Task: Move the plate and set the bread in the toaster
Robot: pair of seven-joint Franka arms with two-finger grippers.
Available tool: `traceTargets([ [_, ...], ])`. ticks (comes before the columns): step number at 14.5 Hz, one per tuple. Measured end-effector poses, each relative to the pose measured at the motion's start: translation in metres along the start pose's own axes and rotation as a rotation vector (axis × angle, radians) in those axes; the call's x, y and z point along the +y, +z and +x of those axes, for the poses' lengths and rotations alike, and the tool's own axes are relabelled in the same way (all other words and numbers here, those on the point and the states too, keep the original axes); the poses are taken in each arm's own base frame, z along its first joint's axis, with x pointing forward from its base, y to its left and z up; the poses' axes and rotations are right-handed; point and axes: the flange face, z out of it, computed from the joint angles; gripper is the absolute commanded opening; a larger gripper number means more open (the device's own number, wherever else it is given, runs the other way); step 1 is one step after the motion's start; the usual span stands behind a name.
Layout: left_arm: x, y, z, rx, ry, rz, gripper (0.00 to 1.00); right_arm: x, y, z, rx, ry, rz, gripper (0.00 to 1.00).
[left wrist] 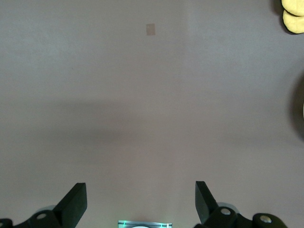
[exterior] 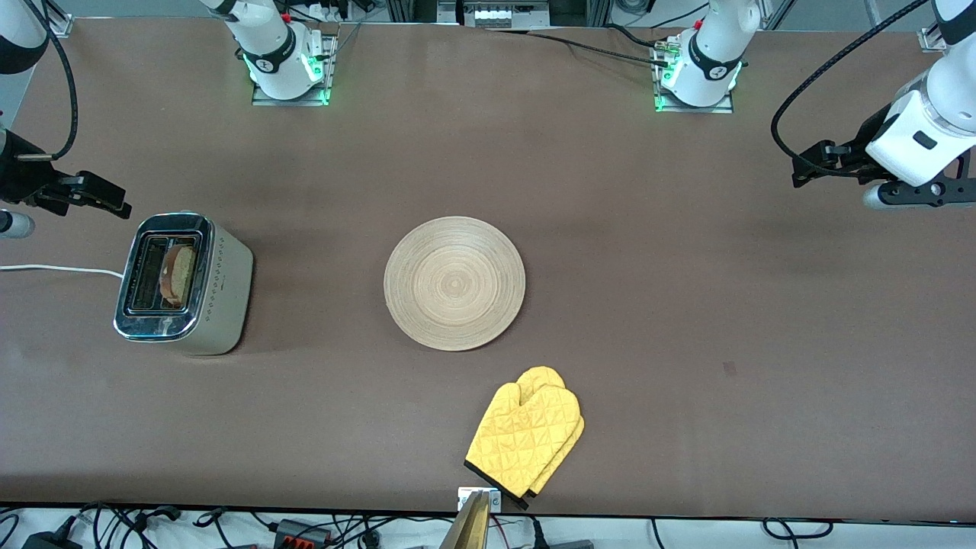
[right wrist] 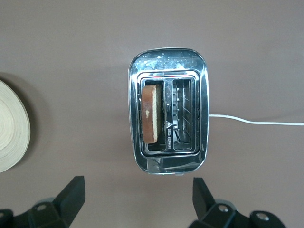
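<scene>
Beside plate (exterior: pixel 454 283), oven mitt (exterior: pixel 526 438); toaster (exterior: pixel 183 284) apart

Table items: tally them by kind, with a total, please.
Toaster: 1
Bread slice, in a toaster slot: 1
Wooden plate: 1
Yellow oven mitts, stacked: 2
Total: 5

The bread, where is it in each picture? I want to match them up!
Front view: the bread stands in the toaster, in the slot toward the plate.
Left wrist view: no bread; only bare table, a yellow mitt's tips and a sliver of the plate.
Right wrist view: the bread sits in the toaster's slot toward the plate.
Shared landmark: the plate.
</scene>
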Motion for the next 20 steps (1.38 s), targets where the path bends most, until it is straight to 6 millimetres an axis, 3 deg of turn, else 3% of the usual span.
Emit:
traceTargets([
  [20, -0.0014, 0.0000, 0.0002, 0.000, -0.003, 0.000, 1.00, -0.0003, -0.0027, 0.0046, 0.040, -0.002, -0.002, 1.00],
])
